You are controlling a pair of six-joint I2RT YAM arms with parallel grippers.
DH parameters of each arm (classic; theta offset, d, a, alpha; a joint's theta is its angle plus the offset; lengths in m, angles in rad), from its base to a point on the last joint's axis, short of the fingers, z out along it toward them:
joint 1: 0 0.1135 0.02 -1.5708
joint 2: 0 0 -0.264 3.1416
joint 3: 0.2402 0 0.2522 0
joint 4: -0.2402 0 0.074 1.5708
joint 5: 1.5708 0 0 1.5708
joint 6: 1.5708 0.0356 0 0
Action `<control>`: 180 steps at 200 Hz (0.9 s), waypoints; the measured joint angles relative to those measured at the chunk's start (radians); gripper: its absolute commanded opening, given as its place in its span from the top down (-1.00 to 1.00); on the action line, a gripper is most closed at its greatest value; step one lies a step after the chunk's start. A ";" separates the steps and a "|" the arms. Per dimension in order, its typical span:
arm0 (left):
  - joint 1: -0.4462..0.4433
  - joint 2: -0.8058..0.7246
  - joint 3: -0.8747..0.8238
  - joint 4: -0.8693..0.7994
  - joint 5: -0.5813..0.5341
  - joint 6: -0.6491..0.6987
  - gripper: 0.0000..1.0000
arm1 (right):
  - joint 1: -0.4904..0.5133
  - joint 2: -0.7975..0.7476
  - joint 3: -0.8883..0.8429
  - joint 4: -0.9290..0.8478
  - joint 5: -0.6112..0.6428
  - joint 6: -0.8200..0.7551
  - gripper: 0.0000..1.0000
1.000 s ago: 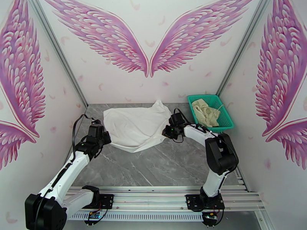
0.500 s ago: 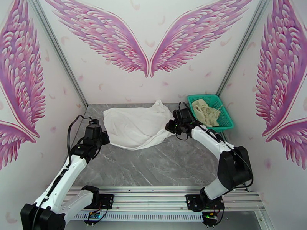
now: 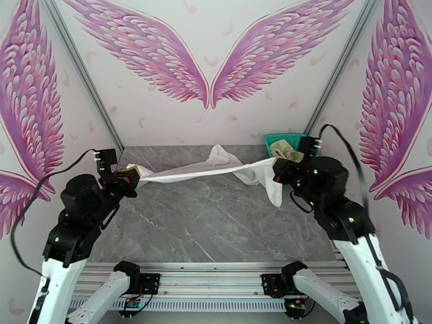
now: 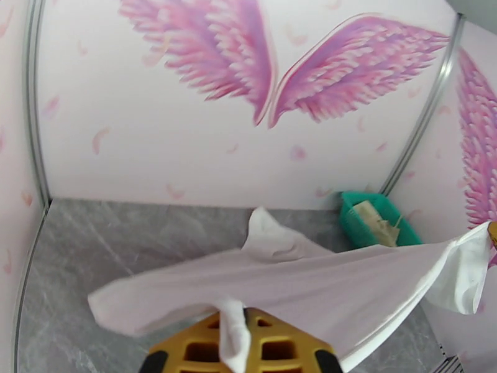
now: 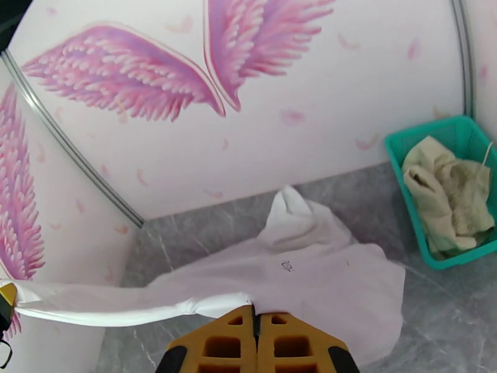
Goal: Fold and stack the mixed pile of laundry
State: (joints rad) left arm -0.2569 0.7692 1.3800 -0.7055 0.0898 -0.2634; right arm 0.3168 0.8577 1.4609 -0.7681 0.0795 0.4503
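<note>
Between left pincer (image 3: 132, 175) and right pincer (image 3: 277, 171) stretches white shirt (image 3: 205, 169).

In the top view we look down from high behind the table (image 3: 216, 228), while both wrist views sit low and close, facing the winged back wall (image 4: 186, 150), and share the white shirt (image 5: 298, 275) and green basket (image 5: 428, 128).

Built of white links (image 3: 56, 279) and bulky black joints (image 3: 86, 198) — tipped with yellow-orange fingers (image 5: 199, 340), square cut-outs in each.
</note>
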 measured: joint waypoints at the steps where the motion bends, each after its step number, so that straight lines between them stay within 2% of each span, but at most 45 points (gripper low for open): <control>1: 0.000 0.000 0.005 -0.001 0.002 0.002 1.00 | 0.000 -0.002 0.004 -0.003 0.000 -0.002 1.00; 26: -0.005 0.022 0.150 -0.061 0.031 0.021 1.00 | 0.000 -0.015 0.132 -0.061 0.024 -0.047 1.00; 47: -0.006 0.087 0.233 -0.105 0.016 0.034 1.00 | 0.000 0.043 0.193 -0.087 0.042 -0.085 1.00; 73: 0.011 0.251 0.296 -0.120 -0.018 0.077 1.00 | 0.000 0.230 0.254 -0.060 0.048 -0.132 1.00; 97: 0.063 0.498 0.423 -0.098 -0.044 0.121 1.00 | -0.003 0.486 0.374 0.014 0.044 -0.171 1.00; 116: 0.120 0.719 0.606 -0.081 -0.056 0.140 1.00 | -0.014 0.698 0.532 0.076 0.040 -0.195 1.00; 144: 0.187 0.969 0.948 -0.044 -0.056 0.140 1.00 | -0.042 0.957 0.885 0.119 0.015 -0.210 1.00; 164: 0.212 1.067 1.180 -0.005 -0.050 0.136 1.00 | -0.064 1.051 1.131 0.147 -0.013 -0.211 1.00; 180: 0.225 1.109 1.347 0.031 -0.031 0.132 1.00 | -0.087 1.054 1.236 0.184 -0.049 -0.207 1.00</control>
State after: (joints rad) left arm -0.0322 1.8786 2.7270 -0.6746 0.0593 -0.1314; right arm 0.2295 1.9114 2.6972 -0.5842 0.0303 0.2432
